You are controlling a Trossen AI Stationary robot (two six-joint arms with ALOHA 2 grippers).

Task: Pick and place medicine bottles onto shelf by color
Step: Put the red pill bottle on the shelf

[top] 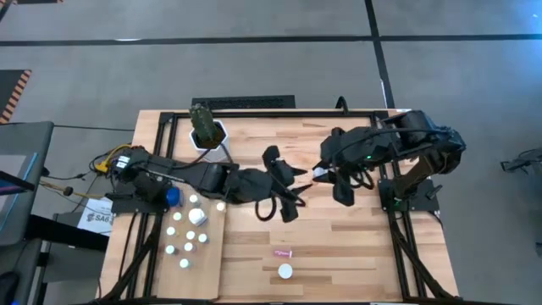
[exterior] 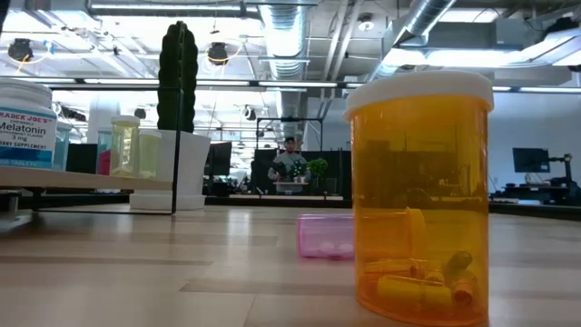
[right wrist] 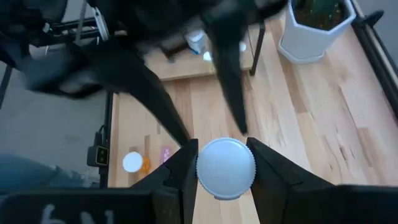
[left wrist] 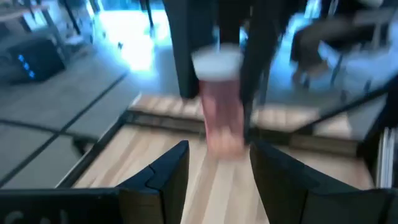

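A pink medicine bottle with a white cap hangs in the air above the table's middle, with my right gripper shut on it. My left gripper is open just left of it, its fingers pointing at the bottle without touching it. The shelf lies at the table's near left and several bottles stand upright on it. Another pink bottle lies on its side on the tabletop. An amber bottle stands near the front edge. My right gripper pinches the pink bottle's body between its two fingers, one on each side. The fingers slant down from the table's right and lie along the bottle, past its cap. The bottle hangs upright, cap up, clear of the table.
A white hexagonal pot with a cactus stands at the far left of the table. In the low view the amber bottle fills the foreground, with the lying pink bottle behind it. A person sits far off in the room.
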